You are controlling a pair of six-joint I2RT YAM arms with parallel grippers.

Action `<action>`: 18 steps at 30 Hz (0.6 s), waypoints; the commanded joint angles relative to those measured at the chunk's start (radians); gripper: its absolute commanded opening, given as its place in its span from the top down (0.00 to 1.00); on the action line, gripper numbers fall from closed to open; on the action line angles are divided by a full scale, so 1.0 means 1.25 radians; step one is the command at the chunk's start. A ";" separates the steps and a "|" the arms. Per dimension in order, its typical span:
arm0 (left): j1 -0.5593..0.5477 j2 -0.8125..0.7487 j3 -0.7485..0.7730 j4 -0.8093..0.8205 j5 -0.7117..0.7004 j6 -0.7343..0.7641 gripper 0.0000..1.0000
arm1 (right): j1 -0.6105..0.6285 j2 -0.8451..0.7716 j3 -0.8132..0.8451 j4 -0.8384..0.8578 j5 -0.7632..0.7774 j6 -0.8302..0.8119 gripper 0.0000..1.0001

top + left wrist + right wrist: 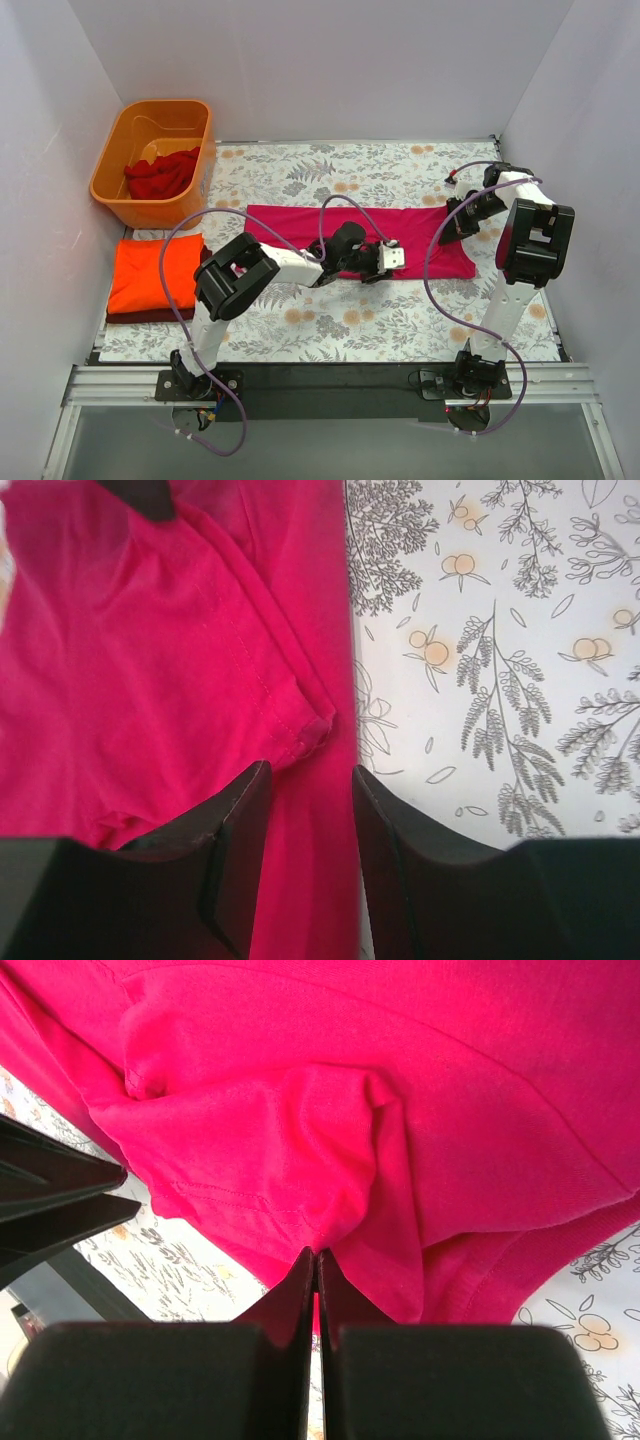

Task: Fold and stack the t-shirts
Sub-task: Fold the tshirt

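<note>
The magenta-pink t-shirt (pixel 300 228) lies as a long folded strip across the middle of the table. My left gripper (pixel 375 268) is low over its near edge, open, with the cloth's edge (pixel 310 860) between the fingers (pixel 235 820). My right gripper (pixel 450 232) is at the strip's right end, shut on a pinch of the magenta cloth (pixel 400 1080), which bunches just above the fingertips (pixel 300 1280). A folded orange t-shirt (pixel 155 270) lies on a dark maroon one (pixel 150 316) at the left edge. The deep red t-shirt (pixel 160 176) lies crumpled in the tub.
The rigid orange plastic tub (pixel 140 125) stands at the back left corner. The table has a floral cloth (pixel 350 320), bare in front of the strip and behind it. White walls close in the left, back and right sides.
</note>
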 commanded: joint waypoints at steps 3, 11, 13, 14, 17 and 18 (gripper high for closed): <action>-0.008 -0.030 -0.006 0.157 -0.007 0.209 0.63 | -0.005 0.005 0.022 0.003 -0.028 0.008 0.99; -0.021 -0.001 -0.006 0.174 0.018 0.261 0.65 | -0.005 0.009 0.032 0.000 -0.027 0.013 0.99; -0.022 0.004 -0.004 0.176 0.023 0.264 0.65 | -0.003 0.007 0.029 0.002 -0.027 0.013 0.99; -0.022 0.008 -0.003 0.170 0.025 0.270 0.66 | -0.005 0.009 0.028 0.002 -0.027 0.013 0.99; -0.022 0.015 -0.001 0.161 0.040 0.281 0.66 | -0.003 0.009 0.027 0.002 -0.028 0.014 0.99; -0.022 0.018 -0.001 0.157 0.046 0.292 0.66 | -0.005 0.010 0.028 0.000 -0.028 0.015 0.99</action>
